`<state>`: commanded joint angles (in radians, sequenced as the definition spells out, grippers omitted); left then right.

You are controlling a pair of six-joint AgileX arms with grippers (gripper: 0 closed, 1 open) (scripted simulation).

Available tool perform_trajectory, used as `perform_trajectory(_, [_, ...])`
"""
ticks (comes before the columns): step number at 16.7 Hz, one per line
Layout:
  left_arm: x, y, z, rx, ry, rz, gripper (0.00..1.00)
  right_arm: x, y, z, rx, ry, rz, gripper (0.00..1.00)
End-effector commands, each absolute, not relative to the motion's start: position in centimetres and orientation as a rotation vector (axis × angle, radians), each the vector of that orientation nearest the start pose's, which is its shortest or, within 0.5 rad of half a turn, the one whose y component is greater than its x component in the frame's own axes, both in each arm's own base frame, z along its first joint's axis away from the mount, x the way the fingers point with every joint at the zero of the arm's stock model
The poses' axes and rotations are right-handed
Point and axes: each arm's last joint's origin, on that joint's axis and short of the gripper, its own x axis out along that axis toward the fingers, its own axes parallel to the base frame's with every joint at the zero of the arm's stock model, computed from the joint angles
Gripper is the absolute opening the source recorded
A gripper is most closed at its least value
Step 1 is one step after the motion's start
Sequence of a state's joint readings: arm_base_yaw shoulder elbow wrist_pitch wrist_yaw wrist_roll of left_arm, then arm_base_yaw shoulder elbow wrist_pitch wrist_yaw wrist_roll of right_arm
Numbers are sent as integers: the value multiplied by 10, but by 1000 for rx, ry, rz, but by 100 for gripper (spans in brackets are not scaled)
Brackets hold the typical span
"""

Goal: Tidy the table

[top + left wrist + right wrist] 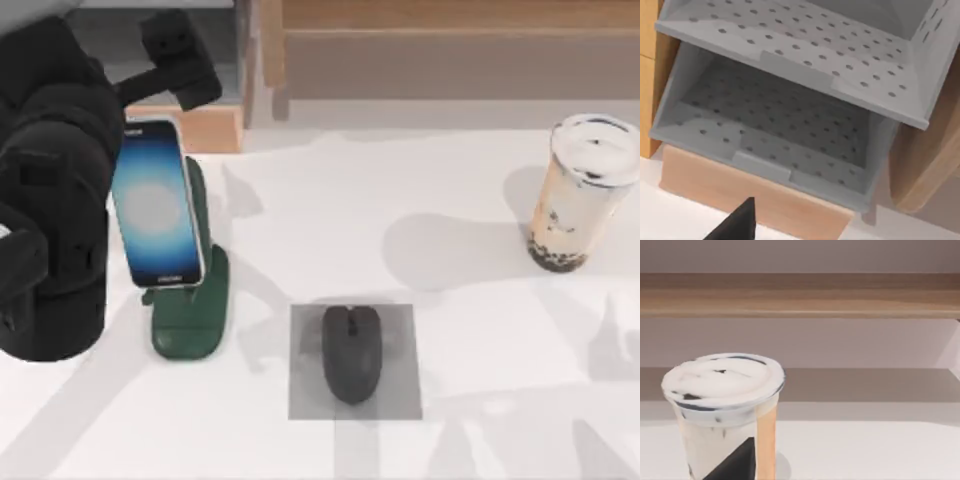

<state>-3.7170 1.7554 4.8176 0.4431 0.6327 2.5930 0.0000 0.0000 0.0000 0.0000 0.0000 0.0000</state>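
The white table (480, 330) carries three items. A phone (155, 205) with a lit screen leans on a green stand (190, 320) at the left. A dark mouse (350, 352) lies on a small grey mat (400, 395) near the front middle. A bubble tea cup (585, 195) stands upright at the far right. My left arm rises over the table's left side, with my left gripper (178, 60) up by the shelf unit's grey drawers (785, 125). A black edge of my right gripper (737, 462) overlaps the cup (722, 405) in the right wrist view, but isn't close to it.
A wood-and-grey shelf unit (420, 50) runs along the back edge. Its two perforated grey drawers stand pulled out at the back left, one above the other (805, 45). Bare tabletop lies between the mouse mat and the cup.
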Motion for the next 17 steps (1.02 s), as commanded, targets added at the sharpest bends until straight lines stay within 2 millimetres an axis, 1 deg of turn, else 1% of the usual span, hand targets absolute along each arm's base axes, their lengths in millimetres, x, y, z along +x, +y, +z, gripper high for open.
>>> perform_trajectory(2, [260,-110,329,-503,142,203,100,106,-1,160,0,0,0,100])
perform_trajectory(4, [289,-77,378,-690,-32,282,100,106,-1,160,0,0,0,100])
perform_trajectory(6, [311,-30,433,-872,-258,347,100,106,-1,160,0,0,0,100])
perform_trajectory(7, [317,-2,461,-954,-390,368,100,106,-1,160,0,0,0,100])
perform_trajectory(8, [318,28,489,-1025,-535,377,100,106,-1,160,0,0,0,100])
perform_trajectory(9, [313,59,517,-1082,-687,373,100,106,-1,160,0,0,0,100])
perform_trajectory(10, [303,90,544,-1124,-849,353,100,106,-1,160,0,0,0,100])
perform_trajectory(11, [286,119,569,-1145,-1012,317,100,106,-1,160,0,0,0,100])
perform_trajectory(12, [264,145,592,-1143,-1174,264,100,106,-1,160,0,0,0,100])
perform_trajectory(13, [236,167,613,-1118,-1329,193,100,106,-1,160,0,0,0,100])
perform_trajectory(14, [205,184,631,-1068,-1470,107,100,106,-1,160,0,0,0,100])
perform_trajectory(15, [170,193,644,-994,-1593,7,100,106,-1,160,0,0,0,100])
perform_trajectory(16, [135,196,654,-900,-1690,-101,100,106,-1,160,0,0,0,100])
perform_trajectory(17, [100,192,660,-786,-1758,-215,100,106,-1,160,0,0,0,100])
